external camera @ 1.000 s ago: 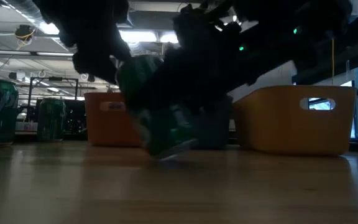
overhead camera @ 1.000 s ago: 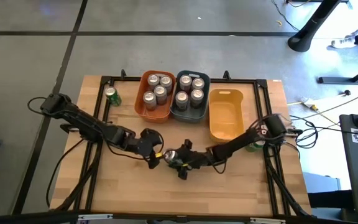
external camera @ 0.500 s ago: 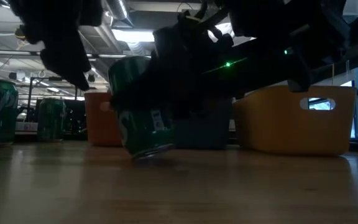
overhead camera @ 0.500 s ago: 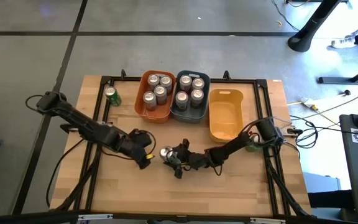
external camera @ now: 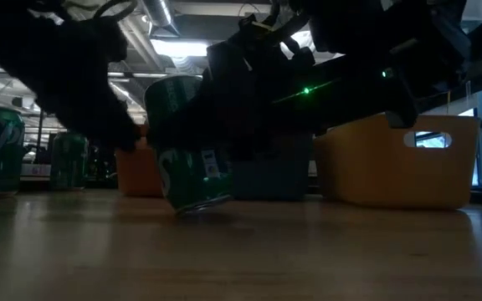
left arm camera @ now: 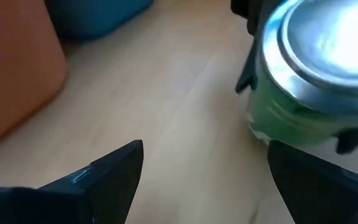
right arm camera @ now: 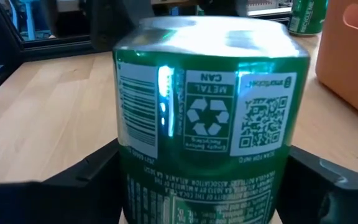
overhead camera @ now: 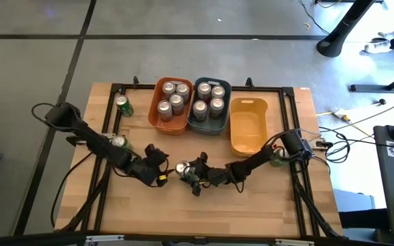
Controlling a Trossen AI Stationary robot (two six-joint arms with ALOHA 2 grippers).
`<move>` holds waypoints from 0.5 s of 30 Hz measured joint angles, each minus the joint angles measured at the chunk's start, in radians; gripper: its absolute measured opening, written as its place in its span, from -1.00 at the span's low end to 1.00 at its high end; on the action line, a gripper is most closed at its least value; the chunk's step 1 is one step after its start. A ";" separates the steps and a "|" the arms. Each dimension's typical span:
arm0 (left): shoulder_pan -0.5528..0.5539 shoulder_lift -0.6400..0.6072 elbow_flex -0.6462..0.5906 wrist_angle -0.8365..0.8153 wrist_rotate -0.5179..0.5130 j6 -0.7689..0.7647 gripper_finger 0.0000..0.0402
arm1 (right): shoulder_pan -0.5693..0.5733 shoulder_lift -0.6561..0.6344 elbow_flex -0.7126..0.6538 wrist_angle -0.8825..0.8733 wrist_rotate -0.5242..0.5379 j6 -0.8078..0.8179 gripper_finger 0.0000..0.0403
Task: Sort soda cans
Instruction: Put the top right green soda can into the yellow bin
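A green soda can (overhead camera: 181, 167) with a silver top sits at the table's middle, between the fingers of my right gripper (overhead camera: 191, 175), which is shut on it. The low view shows this can (external camera: 191, 176) tilted. My left gripper (overhead camera: 158, 175) stands open just left of the can without touching it. In the left wrist view the can (left arm camera: 316, 74) lies beyond its spread fingers. Other green cans stand upright by the left arm (overhead camera: 120, 142), at the far left (overhead camera: 122, 104) and behind the right arm (overhead camera: 277, 159). My right gripper pinches the green can's side wall (right arm camera: 135, 162) between its two fingers (right arm camera: 86, 183), one on each side of the body. It comes level from the table's right. The can is tilted, its lower rim (external camera: 195, 207) at the table or just above it.
At the far side stand an orange bin (overhead camera: 154, 113) and a grey-blue bin (overhead camera: 209, 130), each holding several silver-topped cans. A yellow bin (overhead camera: 248, 130) stands right of them with nothing in it. A black frame (overhead camera: 108, 137) borders the table. Bare wood lies toward the near edge.
My left gripper has drawn away from the green can toward the table's left, and its arm has swung aside, uncovering a green can beside it. The can in my right gripper has tipped from a steep lean to more nearly upright and shifted slightly left.
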 joint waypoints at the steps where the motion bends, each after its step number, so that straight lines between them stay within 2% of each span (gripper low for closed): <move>1: 0.006 0.002 -0.002 0.022 -0.002 0.025 0.65 | 0.000 0.000 0.000 -0.001 -0.001 0.000 0.52; 6: 0.012 0.004 -0.004 0.132 -0.001 0.135 0.65 | 0.001 0.000 -0.001 -0.004 -0.001 -0.002 0.55; 11: 0.012 0.003 -0.004 0.149 0.000 0.135 0.65 | -0.008 0.000 -0.001 -0.006 -0.053 -0.002 0.55; 15: 0.012 0.003 -0.004 0.151 0.001 0.135 0.65 | -0.006 0.000 -0.001 -0.007 -0.047 -0.002 0.56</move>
